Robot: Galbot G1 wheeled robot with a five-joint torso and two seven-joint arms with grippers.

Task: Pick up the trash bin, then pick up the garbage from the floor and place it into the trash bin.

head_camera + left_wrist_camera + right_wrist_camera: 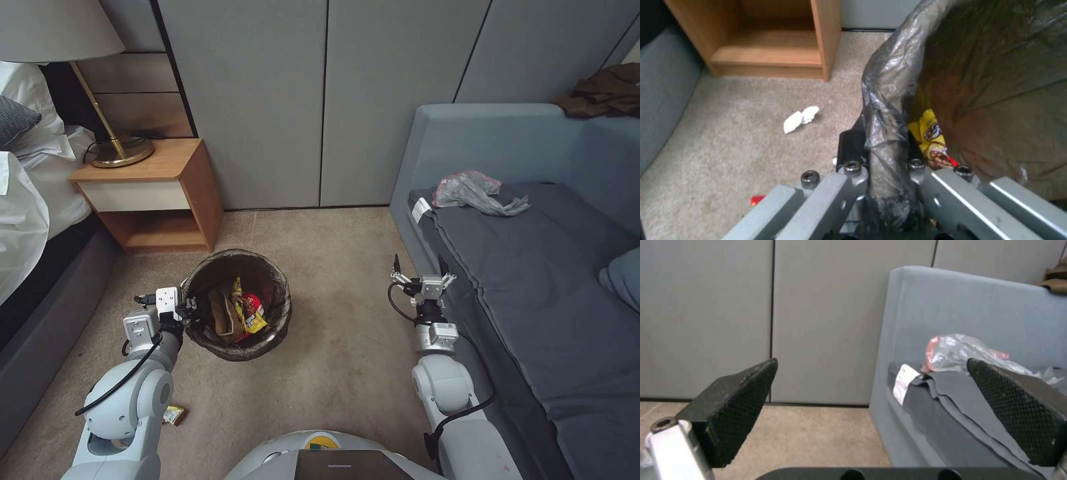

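Nearest to us on the carpet floor [347,347], just beside our left arm, lies a small yellow wrapper scrap [174,415]. A little farther on, our left tool [191,312] is clamped on the near-left rim of the trash bin [277,333], one finger inside and one outside, with the dark bag liner [889,100] pinched between them. In the left wrist view the liner is folded over the rim and runs straight down between the fingers [852,146].

The trash bin sits in the middle of the floor, between the nightstand and the sofa. We cannot tell whether it rests on the carpet or hangs just clear of it. Inside it we see garbage: a tan paper bag [223,313], a yellow snack wrapper [248,313] and something red [252,301] beside it. The left wrist view shows the yellow wrapper just inside the rim, close to the inner finger.

On the floor beyond the left tool lies a crumpled white scrap [801,118], well apart from the bin and short of the wooden nightstand [160,200].

Our right tool [422,273] hovers with its fingers spread wide and holding nothing, beside the front edge of the blue-grey sofa [533,280]. Farther back on the sofa seat, near its left corner, rests a crinkled clear plastic bag [470,192].
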